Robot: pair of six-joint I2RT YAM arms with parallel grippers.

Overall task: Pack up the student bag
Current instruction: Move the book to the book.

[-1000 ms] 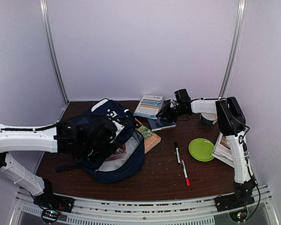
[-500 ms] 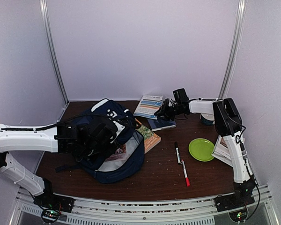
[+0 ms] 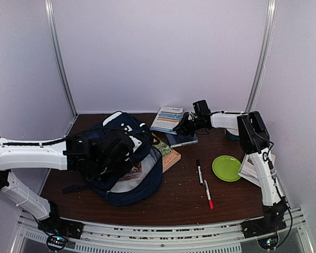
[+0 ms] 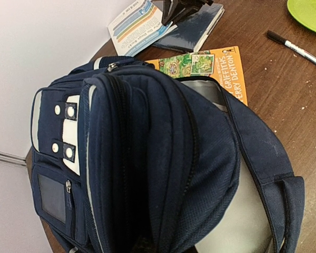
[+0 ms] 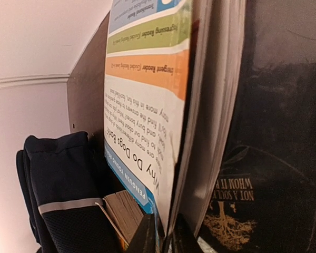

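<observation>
left gripper (image 3: 106,157) — pinched student bag (image 4: 147,132) fabric, apparently propping its mouth open | right gripper (image 5: 165,237) — nipped booklet (image 5: 142,105) edge, likely to pack it

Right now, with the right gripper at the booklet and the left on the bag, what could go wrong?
The right gripper seems to pinch only the thin edge of the booklet; it may fan open or slip when lifted. The booklet rests against the dark book, which could get dragged. If the left gripper loses the student bag, its mouth may sag shut.
</observation>
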